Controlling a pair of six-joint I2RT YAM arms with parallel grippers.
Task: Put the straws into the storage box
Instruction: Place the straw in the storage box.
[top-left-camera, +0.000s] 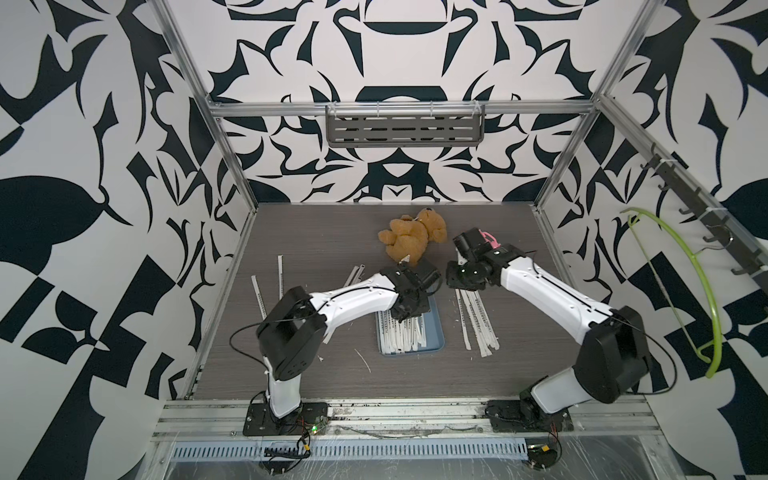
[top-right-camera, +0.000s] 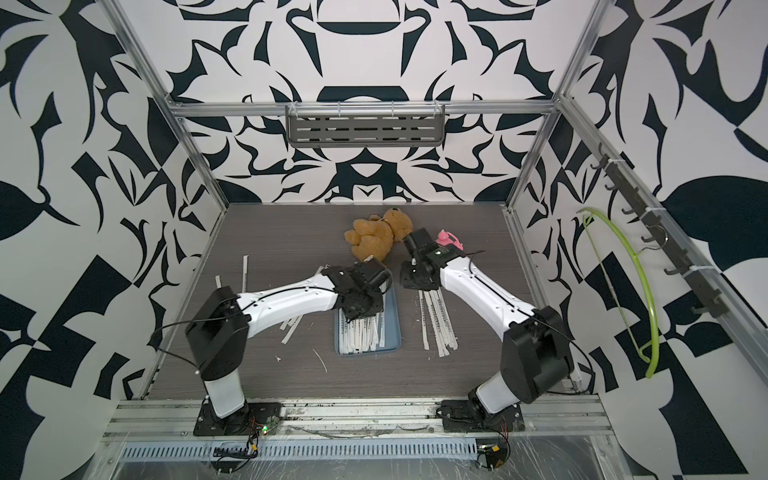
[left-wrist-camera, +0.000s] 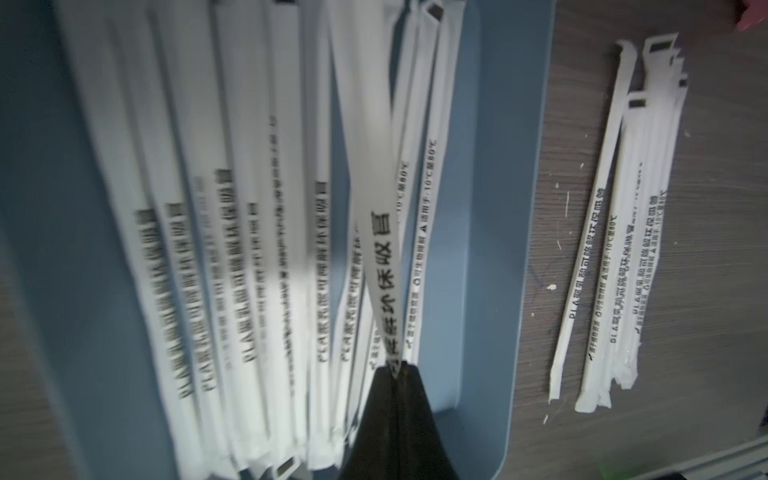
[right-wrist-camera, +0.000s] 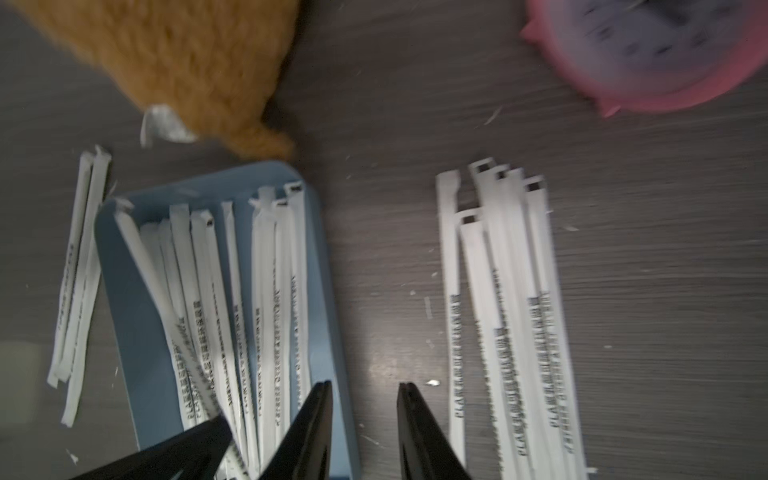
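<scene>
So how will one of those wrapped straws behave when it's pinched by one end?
Probably light and fairly stiff: the straw pinched by the left gripper juts out nearly straight. Flat wrappers, as on the loose straws, suggest little rolling.

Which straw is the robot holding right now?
Look mid-table for the blue tray, lined with straws. The left gripper hangs over it, shut on one straw. That straw crosses the flat ones at a slant, its print looking larger.
</scene>
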